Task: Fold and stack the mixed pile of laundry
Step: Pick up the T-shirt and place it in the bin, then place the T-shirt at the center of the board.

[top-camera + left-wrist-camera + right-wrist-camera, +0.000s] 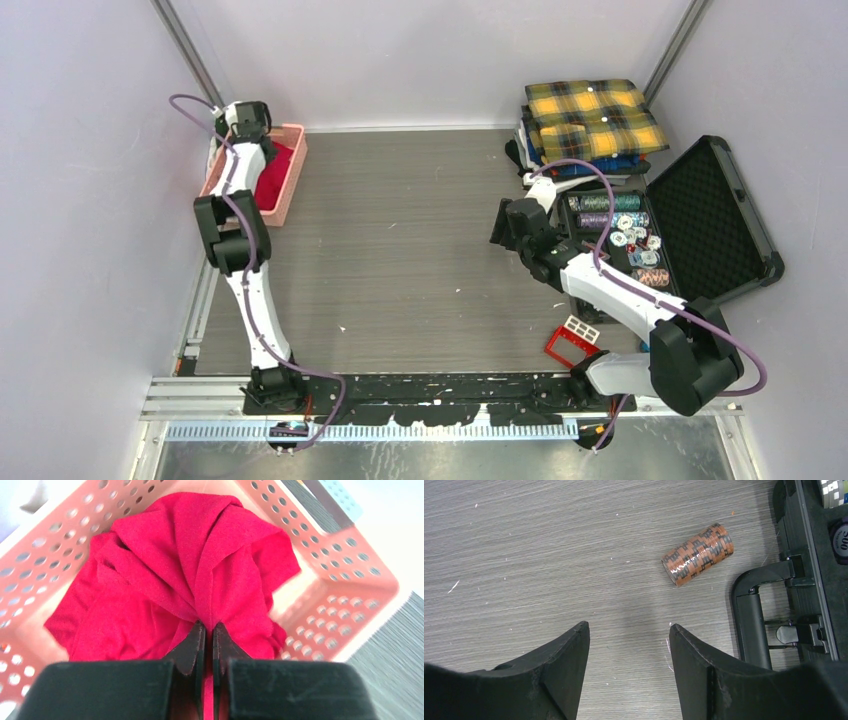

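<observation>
Your left gripper (205,627) was clenched on the red T-shirt (190,565), its jaws nearly meeting with a thin ridge of cloth pinched between the tips. The shirt lay heaped in the pink basket (350,580), directly ahead of and under those tips, spilling toward the walls on both sides.

To do this lift well, you needed to pull straight up and away from the basket wall. The pinch looked shallow, only one fold, so a slow rise would have told you whether the cloth was sliding out. I judged the basket light enough to be dragged or tipped if a hem caught on its holes.

The shirt was bunched, so no collar, hem or true long axis could be read. Its folds fanned outward from your pinch, and the main ridge ran straight ahead from the fingertips toward the far wall.

Your right gripper (629,630) hung spread wide and empty over bare table, a roll of poker chips (698,555) ahead and to its right. The yellow-and-black plaid shirt (595,118) sat folded on a stack well beyond that gripper, its longer side running across its reach.
</observation>
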`<state>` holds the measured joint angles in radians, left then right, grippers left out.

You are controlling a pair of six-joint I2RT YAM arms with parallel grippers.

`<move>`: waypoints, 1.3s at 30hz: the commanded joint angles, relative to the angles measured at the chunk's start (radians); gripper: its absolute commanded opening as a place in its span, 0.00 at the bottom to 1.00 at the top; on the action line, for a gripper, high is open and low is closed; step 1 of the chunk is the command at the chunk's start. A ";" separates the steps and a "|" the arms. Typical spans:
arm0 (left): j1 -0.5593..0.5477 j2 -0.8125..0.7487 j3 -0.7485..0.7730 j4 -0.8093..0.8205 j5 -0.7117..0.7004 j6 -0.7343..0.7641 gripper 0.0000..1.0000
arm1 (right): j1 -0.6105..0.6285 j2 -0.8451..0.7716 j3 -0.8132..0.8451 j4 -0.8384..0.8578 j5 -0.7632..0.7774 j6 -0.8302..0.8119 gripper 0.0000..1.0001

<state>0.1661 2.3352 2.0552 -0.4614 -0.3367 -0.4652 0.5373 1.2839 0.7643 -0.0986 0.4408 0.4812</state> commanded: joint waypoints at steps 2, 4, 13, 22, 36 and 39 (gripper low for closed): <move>-0.051 -0.322 -0.180 0.169 0.037 -0.070 0.00 | 0.004 -0.004 0.036 0.022 0.024 0.008 0.64; -0.079 -0.394 -0.203 0.190 0.029 -0.062 0.00 | 0.005 -0.006 0.035 0.022 0.024 0.008 0.64; -0.215 -0.631 -0.060 0.222 0.013 0.033 0.00 | 0.006 -0.014 0.030 0.025 0.025 0.008 0.64; -0.317 -0.785 0.094 -0.054 0.146 0.025 0.07 | 0.005 -0.034 0.018 0.036 0.024 0.007 0.65; -0.324 -1.198 -0.643 -0.481 0.447 0.134 1.00 | 0.091 -0.115 0.109 -0.112 -0.340 0.055 0.72; -0.324 -1.260 -0.762 -0.484 0.420 0.151 1.00 | 0.178 -0.024 0.153 -0.092 -0.323 0.083 0.70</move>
<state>-0.1596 1.2133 1.3716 -0.8864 0.1040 -0.3820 0.6270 1.1824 0.8436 -0.2127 0.1791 0.5156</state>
